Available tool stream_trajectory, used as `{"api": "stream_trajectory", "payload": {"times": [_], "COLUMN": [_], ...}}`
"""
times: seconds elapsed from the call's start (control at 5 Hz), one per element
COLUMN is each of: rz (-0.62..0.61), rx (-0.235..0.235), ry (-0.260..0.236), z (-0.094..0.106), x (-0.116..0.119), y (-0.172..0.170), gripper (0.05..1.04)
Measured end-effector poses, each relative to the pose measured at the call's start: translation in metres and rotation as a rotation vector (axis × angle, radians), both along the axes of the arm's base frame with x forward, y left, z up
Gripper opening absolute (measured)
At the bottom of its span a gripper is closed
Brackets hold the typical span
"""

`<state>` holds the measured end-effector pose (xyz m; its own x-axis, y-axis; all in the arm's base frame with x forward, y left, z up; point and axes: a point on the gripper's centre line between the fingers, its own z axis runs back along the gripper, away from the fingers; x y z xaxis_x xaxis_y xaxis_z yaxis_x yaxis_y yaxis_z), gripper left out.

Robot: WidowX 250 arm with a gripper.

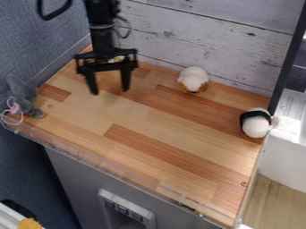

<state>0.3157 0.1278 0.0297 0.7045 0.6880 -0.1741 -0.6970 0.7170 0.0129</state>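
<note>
Running along the near side of a wooden tabletop [143, 114] was a low, clear rail [90, 160]. Just inside it, on the left, a grey plush toy [23, 99] with a pink patch and a looped white cord slumped by the blue wall. Near the right edge, a round white toy [256, 124] with a black band rested on the wood. Farther back, left of centre, the black gripper [110, 91] pointed down over the surface, its two fingers spread wide with nothing between them. Farther still, a fluffy cream toy [193, 79] with brown patches sat near the whitewashed board wall. Behind the gripper, a small pale and yellowish thing [116, 58], the nearest to it, was partly hidden close to that wall. Judging by the empty grip, no pickup was in progress; the toys lay well apart, and whether any had already been placed could not be told.
</note>
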Motion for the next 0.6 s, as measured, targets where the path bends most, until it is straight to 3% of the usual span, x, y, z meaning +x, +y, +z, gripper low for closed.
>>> {"api": "stream_trajectory", "payload": {"times": [0.2,0.4,0.6], "rz": [0.207,0.297,0.247], "rx": [0.018,0.027,0.03], "ry": [-0.014,-0.02,-0.04], "z": [0.01,0.016,0.022], "x": [-0.007,-0.005,0.005], "y": [0.021,0.029,0.036], "gripper": [1.0,1.0,1.0]}}
